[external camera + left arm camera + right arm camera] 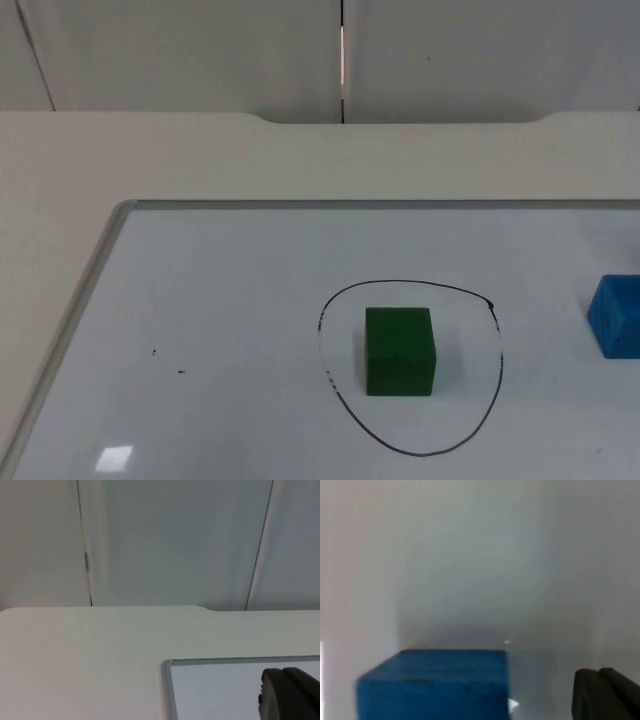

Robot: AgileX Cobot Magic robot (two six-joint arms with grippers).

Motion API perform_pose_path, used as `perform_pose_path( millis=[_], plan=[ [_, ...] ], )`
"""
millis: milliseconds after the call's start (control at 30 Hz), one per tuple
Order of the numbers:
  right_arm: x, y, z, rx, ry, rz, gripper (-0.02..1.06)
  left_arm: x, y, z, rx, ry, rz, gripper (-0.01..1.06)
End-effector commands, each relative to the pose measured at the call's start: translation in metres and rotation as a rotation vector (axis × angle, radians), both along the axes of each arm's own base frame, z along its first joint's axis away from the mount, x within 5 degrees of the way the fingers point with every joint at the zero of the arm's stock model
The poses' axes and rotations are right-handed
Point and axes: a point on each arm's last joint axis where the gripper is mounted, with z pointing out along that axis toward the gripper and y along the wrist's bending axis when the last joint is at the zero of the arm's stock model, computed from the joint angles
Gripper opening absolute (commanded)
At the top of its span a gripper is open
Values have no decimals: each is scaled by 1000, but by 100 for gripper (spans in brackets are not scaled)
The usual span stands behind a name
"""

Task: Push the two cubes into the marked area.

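Note:
A green cube [399,350] sits inside the marked area [460,405], a hand-drawn black oval on the whiteboard. A blue cube [617,316] rests on the board at the far right, well outside the oval and cut off by the picture's edge. In the right wrist view the blue cube [435,686] is very close, just in front of my right gripper [606,696] and a little to its side. My left gripper [291,696] is held high and well back from the whiteboard's far left corner, pointing forward, away from both cubes.
The whiteboard's grey frame [118,212] bounds the work surface at the left and back; its corner [167,666] is in the left wrist view. Bare white table [60,160] lies beyond it, ending at the grey partition wall [200,50].

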Motion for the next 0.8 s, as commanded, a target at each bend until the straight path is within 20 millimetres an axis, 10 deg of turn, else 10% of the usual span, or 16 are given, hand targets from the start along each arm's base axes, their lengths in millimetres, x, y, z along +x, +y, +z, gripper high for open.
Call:
perform_pose_path(
  millis=[0,767],
  plan=[
    [0,14,2,9,-29,27,0,-1,-1,0,-13,-7,-1,0],
    [-2,29,2,29,-21,27,0,-1,-1,0,-16,-8,-7,0]
  ],
)
